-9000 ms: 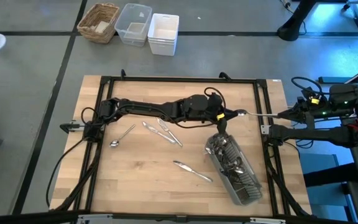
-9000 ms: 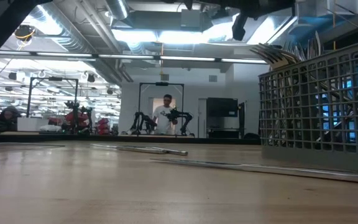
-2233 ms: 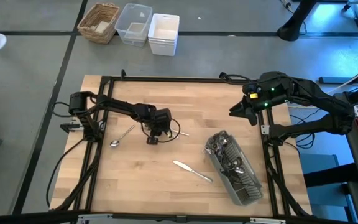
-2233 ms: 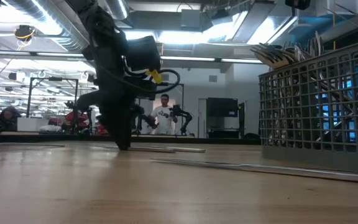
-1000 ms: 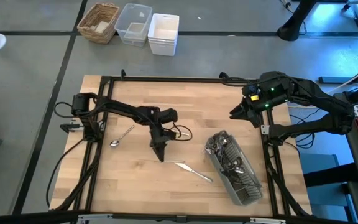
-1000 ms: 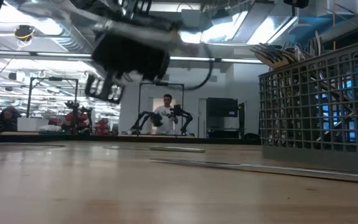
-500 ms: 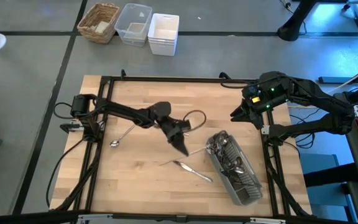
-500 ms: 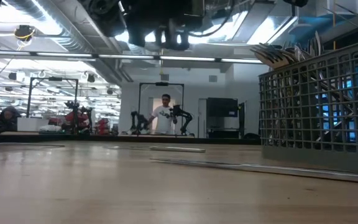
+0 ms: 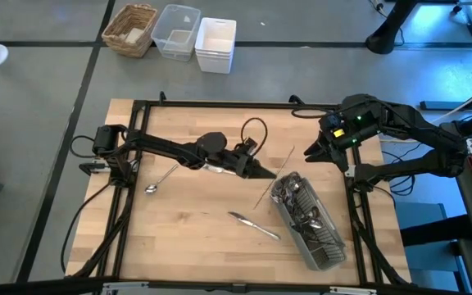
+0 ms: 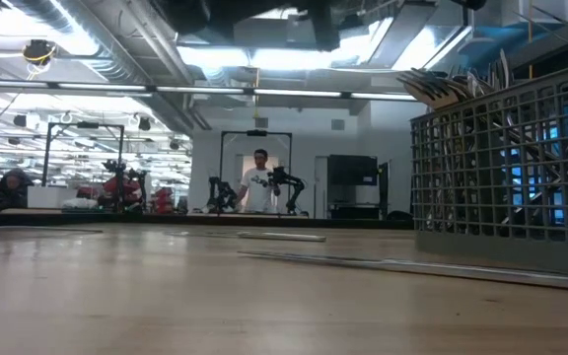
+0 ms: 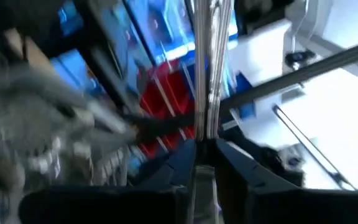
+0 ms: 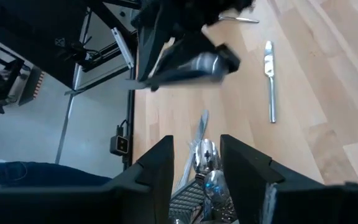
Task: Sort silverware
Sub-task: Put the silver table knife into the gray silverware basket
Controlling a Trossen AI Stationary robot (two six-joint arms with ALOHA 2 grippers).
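Bright overhead light; blurred left wrist view.

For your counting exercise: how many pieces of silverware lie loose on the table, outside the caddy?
3: a spoon near the left arm's base, a knife left of the caddy and another piece partly hidden under the left arm. A fourth piece hangs in the left pincer.

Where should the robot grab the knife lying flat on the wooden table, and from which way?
Best guess: come straight down from above. The knife lies flat and alone on the table, clear of the caddy, so nothing crowds it. Grip it across the middle of its slim length, fingers either side, so neither end tips. The left gripper is closer, but it already holds a utensil.
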